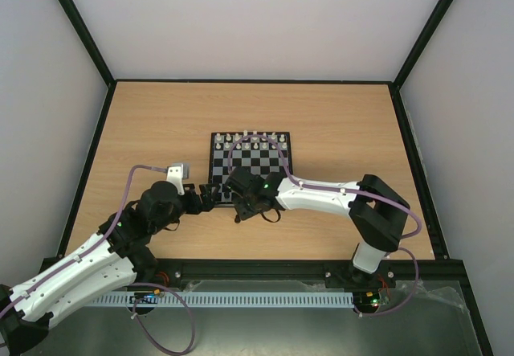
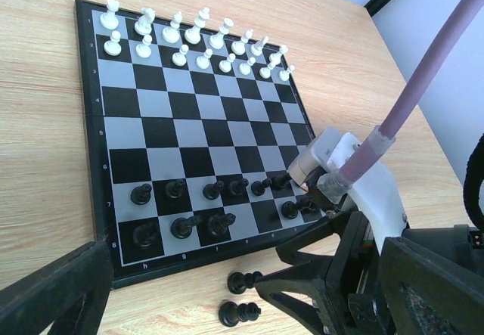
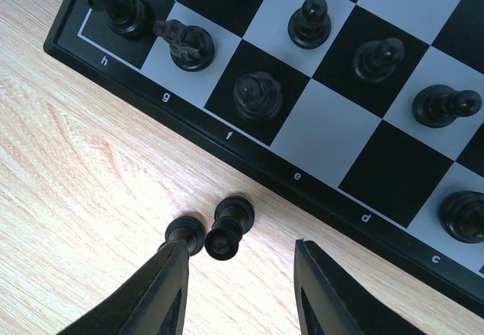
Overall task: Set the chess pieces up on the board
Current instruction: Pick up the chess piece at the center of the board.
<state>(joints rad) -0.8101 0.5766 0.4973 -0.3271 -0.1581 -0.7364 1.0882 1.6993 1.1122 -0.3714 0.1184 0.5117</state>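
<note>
Beside board [image 3: 330,132], two black pieces [image 3: 227,229] hidden overhead, right fingers [image 3: 162,297] parted, left fingers [image 2: 53,290] wide

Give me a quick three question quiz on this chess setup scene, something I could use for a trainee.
1. True or false: the white pieces fill the two far rows of the board.
2. How many black pieces sit on the table, off the board?
3. Which arm's gripper hovers over those loose pieces: A left, B right, C neither?
Key: 1 true; 2 two; 3 B, the right gripper, jaws open.
</note>
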